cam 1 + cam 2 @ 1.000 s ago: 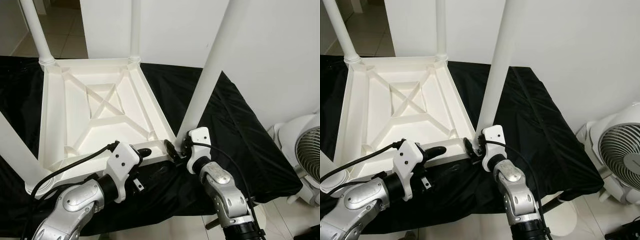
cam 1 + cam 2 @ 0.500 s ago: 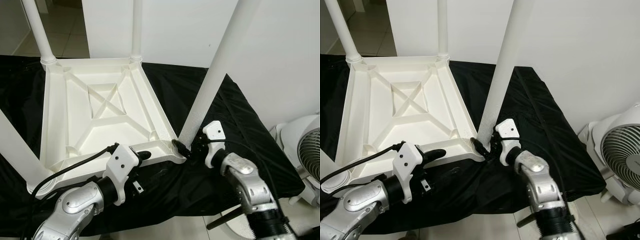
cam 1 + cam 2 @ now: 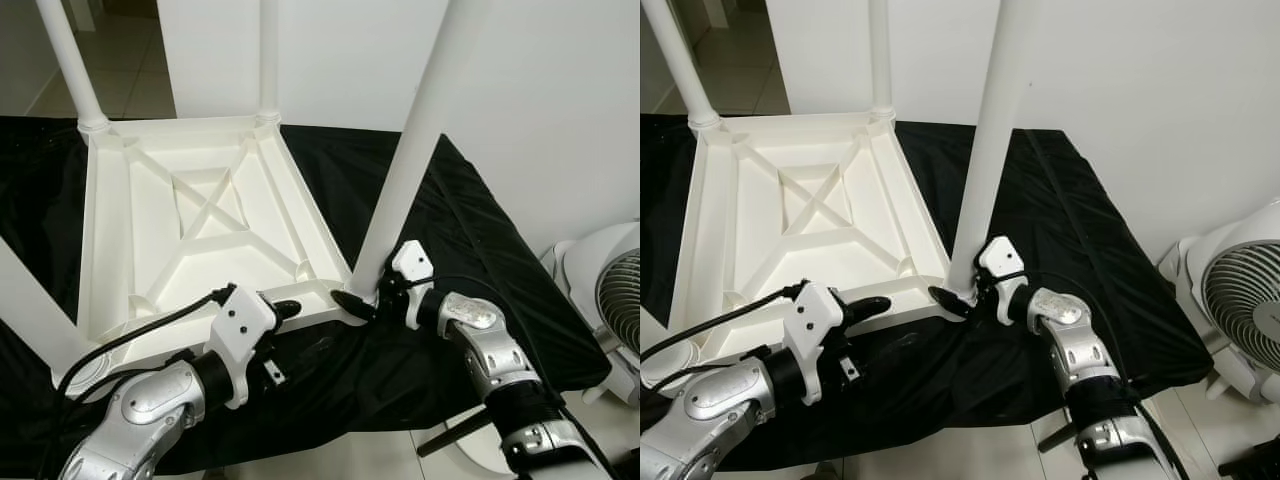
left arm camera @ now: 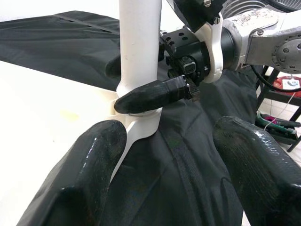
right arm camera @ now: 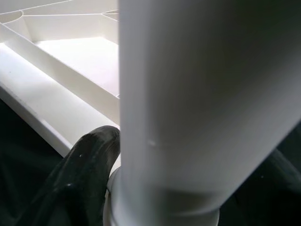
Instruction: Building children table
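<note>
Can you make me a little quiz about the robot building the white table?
1. True or false: the table lies upside down on the black cloth.
2. Which hand is around the bottom of the near leg: A) left hand B) right hand C) both
3. Fill in: the left hand's fingers are ____.

Key: 1 true. 2 B. 3 open.
</note>
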Robot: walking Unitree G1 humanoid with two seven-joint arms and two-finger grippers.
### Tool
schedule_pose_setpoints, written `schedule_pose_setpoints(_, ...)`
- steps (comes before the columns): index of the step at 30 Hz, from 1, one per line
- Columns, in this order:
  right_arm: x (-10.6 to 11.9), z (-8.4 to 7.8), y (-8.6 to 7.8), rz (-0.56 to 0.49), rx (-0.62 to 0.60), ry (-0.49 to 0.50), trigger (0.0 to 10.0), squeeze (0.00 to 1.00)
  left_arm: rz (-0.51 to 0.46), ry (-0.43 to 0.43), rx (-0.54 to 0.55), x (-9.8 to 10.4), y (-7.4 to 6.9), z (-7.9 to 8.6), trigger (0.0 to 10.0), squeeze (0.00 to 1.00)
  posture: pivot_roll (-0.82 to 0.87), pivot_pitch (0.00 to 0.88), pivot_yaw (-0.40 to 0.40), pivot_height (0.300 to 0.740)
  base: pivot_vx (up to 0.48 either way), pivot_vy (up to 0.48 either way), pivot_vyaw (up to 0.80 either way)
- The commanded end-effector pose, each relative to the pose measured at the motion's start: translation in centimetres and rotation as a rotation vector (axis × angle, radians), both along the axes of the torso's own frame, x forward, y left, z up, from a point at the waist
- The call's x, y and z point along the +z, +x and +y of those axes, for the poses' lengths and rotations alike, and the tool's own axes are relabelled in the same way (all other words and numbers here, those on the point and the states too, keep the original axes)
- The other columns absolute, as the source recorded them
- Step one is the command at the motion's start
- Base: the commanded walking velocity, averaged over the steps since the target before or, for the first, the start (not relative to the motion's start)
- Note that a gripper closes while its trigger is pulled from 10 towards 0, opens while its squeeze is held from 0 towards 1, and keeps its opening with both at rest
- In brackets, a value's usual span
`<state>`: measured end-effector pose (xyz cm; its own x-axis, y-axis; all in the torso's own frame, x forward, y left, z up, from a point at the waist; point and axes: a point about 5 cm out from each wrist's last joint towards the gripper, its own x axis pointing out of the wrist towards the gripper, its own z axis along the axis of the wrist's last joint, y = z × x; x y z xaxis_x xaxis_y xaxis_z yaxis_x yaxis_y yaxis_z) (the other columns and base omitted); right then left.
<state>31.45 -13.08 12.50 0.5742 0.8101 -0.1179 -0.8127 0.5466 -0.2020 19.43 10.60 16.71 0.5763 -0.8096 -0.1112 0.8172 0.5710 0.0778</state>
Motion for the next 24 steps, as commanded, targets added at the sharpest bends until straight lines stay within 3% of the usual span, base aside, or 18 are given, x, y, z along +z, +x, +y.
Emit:
schedule_pose_setpoints(1, -0.2, 0.3, 0.3, 0.001, 0.023, -0.024, 0.0, 0.00, 0.000, 0.003, 0.012, 0.2, -0.1, 0.1, 10.0, 0.00, 0.22, 0.022, -0.070, 0.740, 0.000, 0.000, 0.00)
schedule_pose_setpoints(6, -0.9, 0.0, 0.1, 0.014, 0.031, -0.025, 0.0, 0.00, 0.004, 0.003, 0.014, 0.2, -0.3, 0.1, 10.0, 0.00, 0.22, 0.022, -0.072, 0.740, 0.000, 0.000, 0.00)
schedule_pose_setpoints(17, -1.6, -0.9, -0.7, 0.042, -0.093, 0.050, 0.0, 0.00, 0.009, -0.003, 0.009, 0.2, -0.3, -0.2, 10.0, 0.00, 0.21, 0.029, -0.082, 0.740, 0.000, 0.000, 0.00)
schedule_pose_setpoints(24, -1.6, 0.5, -2.3, 0.059, -0.234, 0.163, 0.0, 0.00, 0.013, -0.010, 0.009, 0.1, -0.2, -0.3, 10.0, 0.00, 0.19, 0.033, -0.085, 0.740, 0.000, 0.000, 0.00)
